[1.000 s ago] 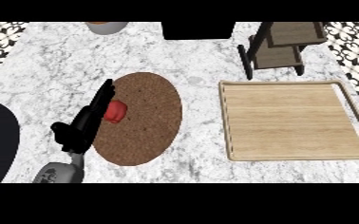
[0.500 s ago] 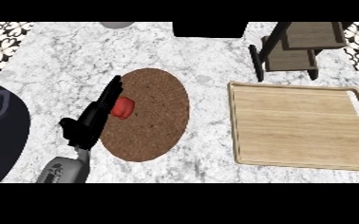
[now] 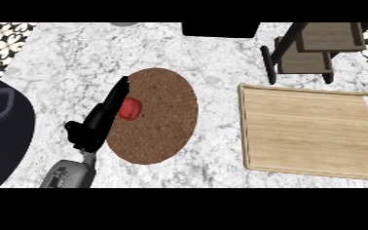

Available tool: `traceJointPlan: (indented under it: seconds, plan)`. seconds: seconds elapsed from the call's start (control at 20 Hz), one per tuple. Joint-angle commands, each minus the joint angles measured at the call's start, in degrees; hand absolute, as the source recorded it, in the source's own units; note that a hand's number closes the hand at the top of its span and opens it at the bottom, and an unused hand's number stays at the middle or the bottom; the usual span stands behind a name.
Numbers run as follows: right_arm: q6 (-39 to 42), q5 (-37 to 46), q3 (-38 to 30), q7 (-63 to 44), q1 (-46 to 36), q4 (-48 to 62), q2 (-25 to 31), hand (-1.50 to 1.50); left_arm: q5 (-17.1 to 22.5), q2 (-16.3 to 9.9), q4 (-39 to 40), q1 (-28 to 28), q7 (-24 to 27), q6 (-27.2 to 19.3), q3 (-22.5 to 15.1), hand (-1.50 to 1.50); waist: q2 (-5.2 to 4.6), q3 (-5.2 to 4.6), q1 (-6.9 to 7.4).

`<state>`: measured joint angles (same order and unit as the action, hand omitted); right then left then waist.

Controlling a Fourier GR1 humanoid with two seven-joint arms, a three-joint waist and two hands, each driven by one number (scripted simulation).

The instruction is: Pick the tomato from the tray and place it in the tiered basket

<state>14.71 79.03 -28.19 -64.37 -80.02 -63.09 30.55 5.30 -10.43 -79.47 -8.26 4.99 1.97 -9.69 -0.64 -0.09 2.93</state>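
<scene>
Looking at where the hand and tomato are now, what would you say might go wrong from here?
1. The left hand lies beside the tomato with straight fingers, not curled round it; closing from here may nudge the tomato across the round brown tray rather than grasp it.
2. The tiered basket stands far to the right, beyond the wooden board, so the carry is long and passes behind the board's raised rim.

The left hand (image 3: pixel 101 119) is still straight alongside the tomato (image 3: pixel 130 108).
</scene>
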Motion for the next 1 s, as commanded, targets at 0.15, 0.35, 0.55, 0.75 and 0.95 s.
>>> traceJointPlan:
  seconds: [0.15,0.35,0.55,0.75,0.95]
  plan:
    - [-11.0,1.5,-5.7,-2.7,-4.3,18.5,1.6,1.50,-0.1,0.6,1.0,-0.1,-0.1,0.7,-0.4,0.00,-0.74,0.03,0.63]
    - [-17.5,2.7,-7.4,-2.2,-5.8,24.6,2.1,1.50,1.4,-1.5,0.8,-1.2,-1.3,2.7,1.5,0.00,-1.01,0.05,1.49]
    - [-23.4,0.3,-10.8,0.3,-7.1,28.6,1.6,1.50,-0.1,0.5,0.1,-1.6,-2.2,1.3,-0.3,0.00,-0.85,0.10,1.15]
    - [-27.2,-1.1,-14.2,1.4,-7.4,32.1,3.2,1.50,-0.3,0.0,1.9,-1.3,0.3,1.3,0.9,0.00,-1.06,0.10,1.01]
    - [-31.3,-4.4,-20.6,-7.0,-10.9,30.9,1.4,1.50,0.4,0.6,2.3,-2.8,-0.9,1.6,1.1,0.00,-0.96,0.08,1.07]
